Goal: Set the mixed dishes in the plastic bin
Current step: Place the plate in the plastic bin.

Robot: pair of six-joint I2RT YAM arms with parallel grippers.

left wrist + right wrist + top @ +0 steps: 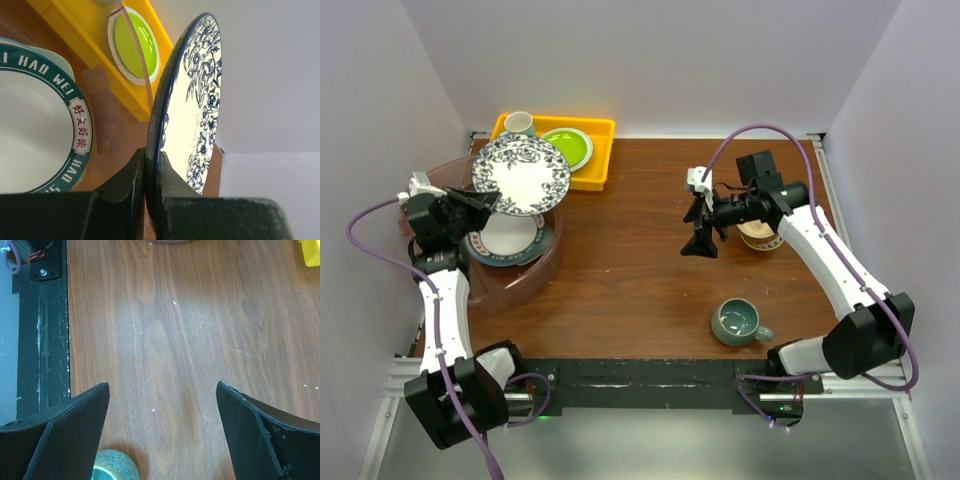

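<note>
From above, the left tool (480, 203) is clamped on the rim of the blue floral plate (520, 175), held tilted above the far side of the plastic bin (535, 275), where another plate (505, 240) already lies. If let go here, it could strike that plate or catch the bin's rim.

The left wrist view shows only a thin edge pinched, so the plate could pivot or slip.

The right wrist view shows the right tool (162, 390) spread apart over the table (165, 315), with the teal mug (114, 467) near one finger. A careless descent could knock it.

The floral plate (521, 174) is white with dark blue blooms — the lettered plate (507, 238) has a teal rim; mug (736, 321) teal, tray (602, 160) yellow
</note>
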